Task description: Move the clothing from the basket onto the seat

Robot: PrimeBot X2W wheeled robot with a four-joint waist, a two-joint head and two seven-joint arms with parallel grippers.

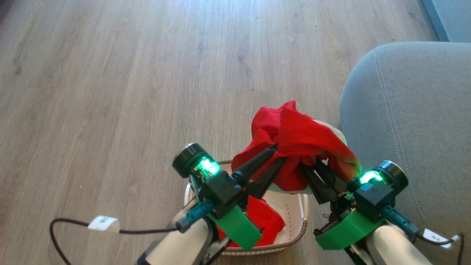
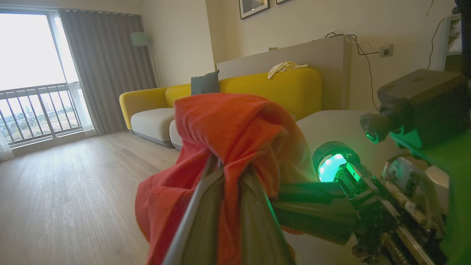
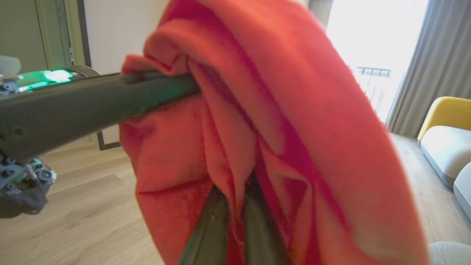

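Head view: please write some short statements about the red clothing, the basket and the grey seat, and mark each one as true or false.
1. The left gripper and the right gripper are both shut on the lifted red garment. True.
2. The basket is empty. False: a second red garment lies inside it.
3. The lifted red garment lies spread on the seat. False: it is held up in the air over the basket, beside the edge of the seat.
4. The basket stands on the wooden floor. True.
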